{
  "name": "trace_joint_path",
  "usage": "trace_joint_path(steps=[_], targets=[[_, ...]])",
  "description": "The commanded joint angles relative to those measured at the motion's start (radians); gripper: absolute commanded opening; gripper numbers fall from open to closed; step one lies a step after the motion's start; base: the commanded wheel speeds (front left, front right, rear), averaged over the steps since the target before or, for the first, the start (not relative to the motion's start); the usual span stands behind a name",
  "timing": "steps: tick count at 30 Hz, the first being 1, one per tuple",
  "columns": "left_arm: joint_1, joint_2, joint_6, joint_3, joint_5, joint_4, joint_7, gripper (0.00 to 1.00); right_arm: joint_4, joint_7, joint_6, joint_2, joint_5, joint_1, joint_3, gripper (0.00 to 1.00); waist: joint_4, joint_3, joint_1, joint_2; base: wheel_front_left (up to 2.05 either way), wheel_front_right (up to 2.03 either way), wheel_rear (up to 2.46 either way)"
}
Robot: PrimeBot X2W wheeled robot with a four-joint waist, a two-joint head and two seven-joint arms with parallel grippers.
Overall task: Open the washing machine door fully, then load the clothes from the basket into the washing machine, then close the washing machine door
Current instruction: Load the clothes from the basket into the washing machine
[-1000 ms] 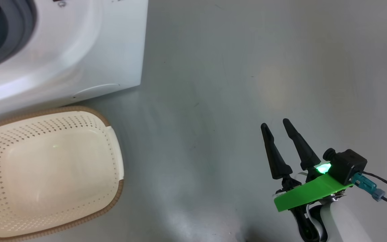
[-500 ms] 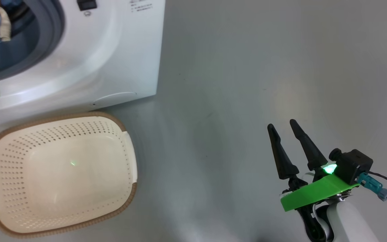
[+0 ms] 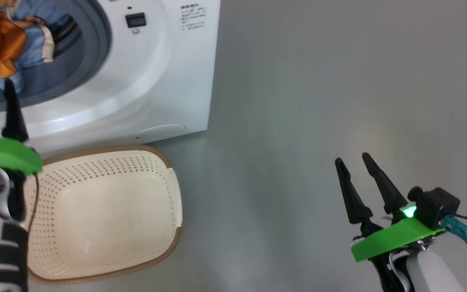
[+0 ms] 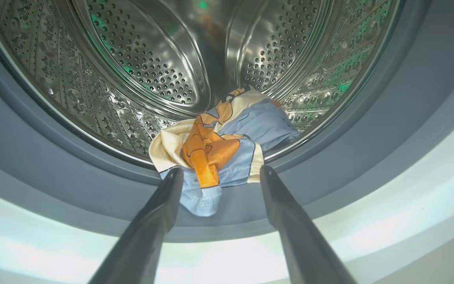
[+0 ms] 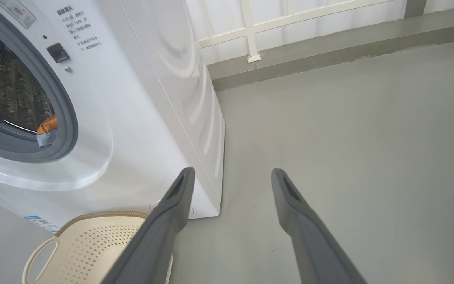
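Head view looks down on a small rectangular cream plastic basket (image 3: 103,211) with perforated sides and a brown woven-look rim, which sits on the grey floor (image 3: 318,101) just in front of the big white front-loading washing machine (image 3: 168,81) and has nothing in it. Left wrist view gives the other half of the story: the bundle of light blue, cream and orange-brown printed clothes (image 4: 219,142) lies at the front of the perforated steel drum (image 4: 152,59), with a blue corner draped out over the grey-blue rubber gasket (image 4: 53,157). The left jaws stand wide apart and hold nothing, their tips at the mouth of the machine, one on either side of that hanging corner. The right jaws are likewise spread and empty, hanging over bare floor well to the right of the basket and the machine. The mouth of the machine is uncovered, so the opening of the washing machine door looks done, and with the basket emptied the loading looks all but done too. What is left, as I judge it, is to nudge the draped corner fully inside so the gasket is free, draw the left arm clear, and then swing the door shut; cloth left on the lip could get pinched by the door
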Motion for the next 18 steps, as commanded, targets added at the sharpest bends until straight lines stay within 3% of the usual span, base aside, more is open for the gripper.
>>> trace_joint_path(steps=[1, 18], targets=[[0.055, 0.029, -0.002, 0.028, 0.020, -0.057, -0.005, 1.00, -0.019, -0.012, 0.003, -0.016, -0.005, 0.038, 0.011, 1.00, 0.021, -0.028, 0.0000, 0.0000, 0.00, 0.00, 0.00], [0.399, -0.058, -0.002, 0.079, 0.051, -0.283, -0.005, 1.00, -0.019, -0.012, 0.003, -0.060, -0.003, 0.118, -0.021, 1.00, 0.077, -0.137, 0.0000, 0.0000, 0.00, 0.00, 0.00]])
